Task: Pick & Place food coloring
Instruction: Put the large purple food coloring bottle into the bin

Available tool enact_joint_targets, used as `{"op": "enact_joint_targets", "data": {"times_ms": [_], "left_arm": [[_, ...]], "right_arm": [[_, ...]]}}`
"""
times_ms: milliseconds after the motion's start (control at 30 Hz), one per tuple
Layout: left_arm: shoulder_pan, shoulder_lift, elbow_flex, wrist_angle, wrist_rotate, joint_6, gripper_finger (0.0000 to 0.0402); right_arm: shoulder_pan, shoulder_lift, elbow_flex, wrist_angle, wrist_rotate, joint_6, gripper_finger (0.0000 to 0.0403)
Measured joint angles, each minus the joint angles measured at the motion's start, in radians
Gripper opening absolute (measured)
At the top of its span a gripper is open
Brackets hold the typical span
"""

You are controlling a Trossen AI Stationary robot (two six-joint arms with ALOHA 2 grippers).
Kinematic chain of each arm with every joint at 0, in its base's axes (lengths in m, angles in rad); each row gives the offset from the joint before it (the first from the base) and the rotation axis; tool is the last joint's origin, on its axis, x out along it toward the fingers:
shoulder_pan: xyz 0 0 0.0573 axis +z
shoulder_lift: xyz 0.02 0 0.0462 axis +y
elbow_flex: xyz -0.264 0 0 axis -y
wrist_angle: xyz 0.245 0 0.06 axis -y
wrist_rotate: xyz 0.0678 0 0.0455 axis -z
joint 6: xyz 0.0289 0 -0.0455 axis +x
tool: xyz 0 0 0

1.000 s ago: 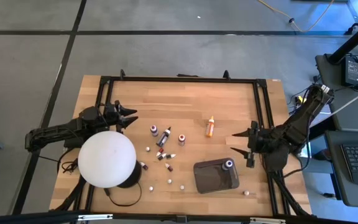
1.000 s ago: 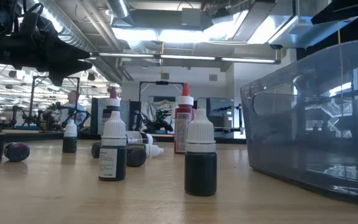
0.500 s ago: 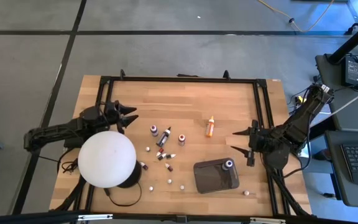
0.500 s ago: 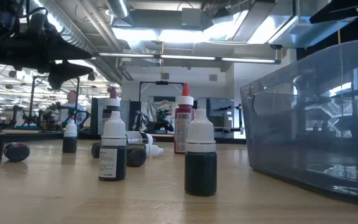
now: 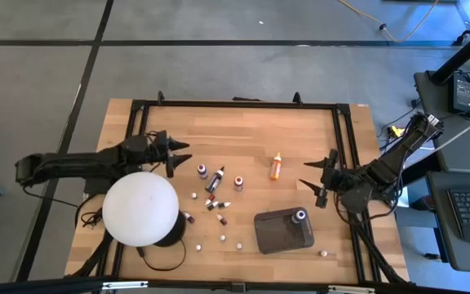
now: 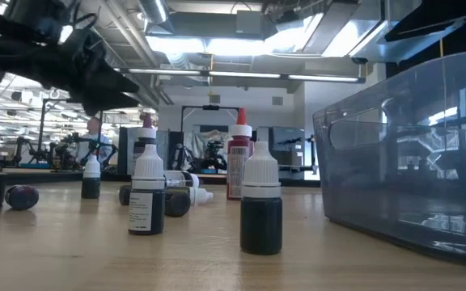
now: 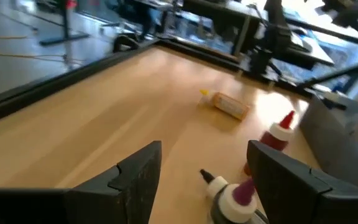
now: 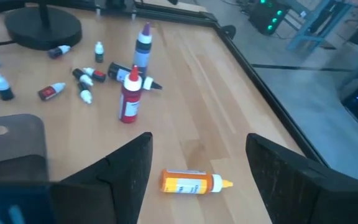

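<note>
Surface: wooden table (image 5: 243,131) in a black frame, workshop floor around it
Largest object: white dome (image 5: 140,209) near the table's front left corner, hiding part of the left arm
Container: dark grey tray (image 5: 282,233) toward the front right; one blue-topped bottle (image 5: 300,216) stands in its back right corner, rest of the tray bare
Task things: food coloring bottles (image 5: 215,196) scattered mid-table, some upright, some lying; long orange bottle (image 5: 276,167) lies apart, toward the right
Left gripper (image 5: 179,152): fingers spread wide, empty, just left of the cluster
Right gripper (image 5: 317,178): fingers spread, empty, between the orange bottle and the table's right edge
Risk: bottles sit crowded, so a finger coming down could likely topple a neighbour or roll a lying one away
Risk two: small round bottles may slip out of a pinch if caught off-centre
</note>
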Motion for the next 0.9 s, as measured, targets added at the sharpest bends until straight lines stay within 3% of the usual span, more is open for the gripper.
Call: {"op": "enact_joint_targets", "data": {"times_ms": [167,500,667,900], "left_arm": [[-0.014,0.186,0.001,0.174,0.126,0.066,0.0231],[-0.089,0.418,0.001,0.410,0.122,0.203,0.0229],[-0.116,0.486,0.001,0.434,0.055,0.234,0.0230],[-0.132,0.566,0.001,0.435,0.052,0.215,0.0229]], "right_arm": [[-0.017,0.000,0.000,0.000,-0.004,-0.021,0.0260],[-0.020,0.000,0.000,0.000,-0.004,-0.021,0.0260],[-0.020,0.000,0.000,0.000,-0.004,-0.021,0.0260],[-0.020,0.000,0.000,0.000,-0.004,-0.021,0.0260]]}}
